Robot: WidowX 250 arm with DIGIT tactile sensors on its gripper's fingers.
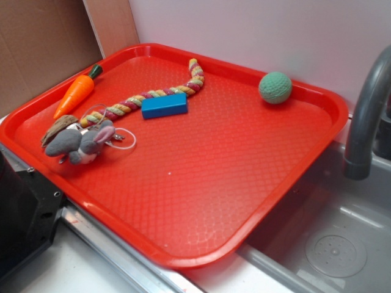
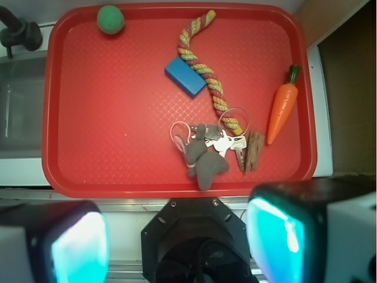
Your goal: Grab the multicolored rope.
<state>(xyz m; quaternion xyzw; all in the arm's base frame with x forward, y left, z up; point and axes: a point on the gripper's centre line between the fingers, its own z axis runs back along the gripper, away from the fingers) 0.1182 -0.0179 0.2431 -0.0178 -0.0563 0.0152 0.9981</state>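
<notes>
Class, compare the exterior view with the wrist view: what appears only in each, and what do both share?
Only the exterior view shows the sink basin's drain, below the faucet. Only the wrist view shows the gripper, jaws apart, with its glowing fingers. Both show the red tray holding the multicolored rope, blue block, carrot, grey plush mouse and green ball.

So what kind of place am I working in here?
Probably a toy kitchen sink setup: a grey faucet stands over a basin with a drain, and a red tray of toys lies beside it.
</notes>
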